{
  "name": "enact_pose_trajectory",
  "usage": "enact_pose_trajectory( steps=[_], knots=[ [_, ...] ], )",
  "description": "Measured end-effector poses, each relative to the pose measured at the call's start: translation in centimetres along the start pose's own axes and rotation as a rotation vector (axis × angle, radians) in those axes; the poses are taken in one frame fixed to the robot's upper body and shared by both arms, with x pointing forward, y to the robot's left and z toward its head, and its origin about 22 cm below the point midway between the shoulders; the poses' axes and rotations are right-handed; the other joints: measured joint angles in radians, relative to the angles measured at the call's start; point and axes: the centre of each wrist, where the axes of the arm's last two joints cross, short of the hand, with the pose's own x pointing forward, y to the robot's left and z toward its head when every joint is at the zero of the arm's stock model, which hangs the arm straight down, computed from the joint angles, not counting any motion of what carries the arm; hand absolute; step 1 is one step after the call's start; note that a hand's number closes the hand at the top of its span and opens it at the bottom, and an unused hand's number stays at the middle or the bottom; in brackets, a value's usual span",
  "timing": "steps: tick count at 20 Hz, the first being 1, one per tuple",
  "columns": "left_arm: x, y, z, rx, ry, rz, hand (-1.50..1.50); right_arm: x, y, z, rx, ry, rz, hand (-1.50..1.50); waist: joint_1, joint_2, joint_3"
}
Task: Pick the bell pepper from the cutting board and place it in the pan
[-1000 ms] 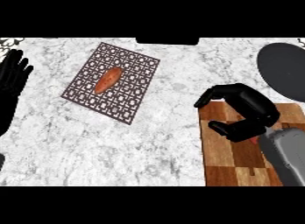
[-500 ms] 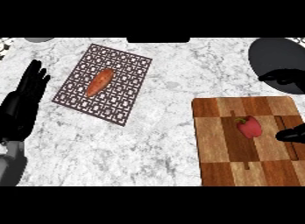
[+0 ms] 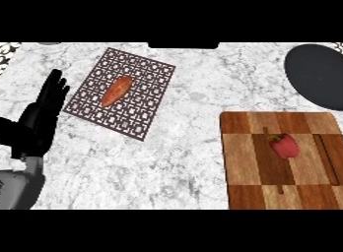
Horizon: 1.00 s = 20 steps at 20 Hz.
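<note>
Bell pepper (image 3: 284, 145): red, lies on cutting board (image 3: 288, 160), near board's centre, released. Cutting board: wooden, checkered, at counter's right side, lower part of view. Pan (image 3: 324, 75): dark, round, at upper right, beyond board, apart from it. Left hand (image 3: 36, 120): at left edge, fingers straight and pointing up, thumb spread, holds nothing, resting. Right hand: out of view. Patterned mat (image 3: 121, 99): brown, tilted, upper left of centre; orange elongated vegetable (image 3: 117, 91) lies on it. Counter (image 3: 174, 147): white-grey marble.

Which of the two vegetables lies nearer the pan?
The red bell pepper on the cutting board; the orange sweet potato lies on the patterned mat, farther from the pan.
</note>
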Motion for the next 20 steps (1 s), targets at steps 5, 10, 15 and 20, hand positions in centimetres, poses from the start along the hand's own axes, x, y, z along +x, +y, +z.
enact_pose_trajectory(
  steps=[5, 10, 15, 20],
  knots=[
    [-0.4, -0.8, -0.5, -0.012, -0.002, 0.003, 0.0, 0.1, -1.4, 0.3, 0.053, 0.005, 0.133, -1.5, 0.012, -0.003, -0.002],
    [-0.4, -0.5, -0.9, -0.007, 0.007, -0.005, 0.0, -0.3, -1.2, 0.2, 0.098, -0.031, 0.203, -1.5, 0.008, -0.009, -0.004],
    [-0.6, -0.9, -1.2, -0.003, 0.008, -0.007, 0.0, -0.5, 0.5, -0.8, 0.182, -0.061, 0.186, -1.5, 0.006, -0.012, -0.005],
    [-1.0, -0.5, -1.0, 0.006, 0.015, -0.001, 0.0, -0.4, 2.5, -1.0, 0.263, -0.096, 0.158, -1.5, -0.003, -0.017, -0.006]
  ],
)
